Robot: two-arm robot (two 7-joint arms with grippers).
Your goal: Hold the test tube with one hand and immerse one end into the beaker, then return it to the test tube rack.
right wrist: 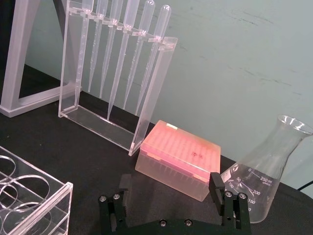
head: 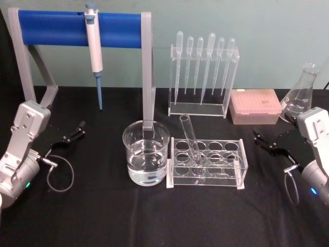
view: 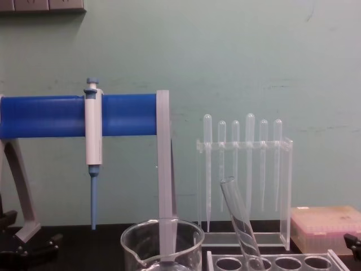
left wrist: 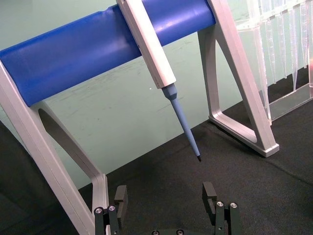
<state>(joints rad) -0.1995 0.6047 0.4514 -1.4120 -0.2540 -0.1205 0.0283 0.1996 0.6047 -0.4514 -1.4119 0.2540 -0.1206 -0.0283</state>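
Test tube (head: 191,138), lower centre of the head view: stands tilted in the clear test tube rack (head: 239,164), rim toward upper left, seemingly in the second well from the left. Just left of the rack: beaker (head: 146,153), part-filled with clear liquid. Left gripper (head: 72,135), middle left: gapes wide, grips nothing. Right gripper (head: 268,142), middle right, near the Erlenmeyer flask (head: 300,92): likewise spread wide, empty, well apart from the tube.
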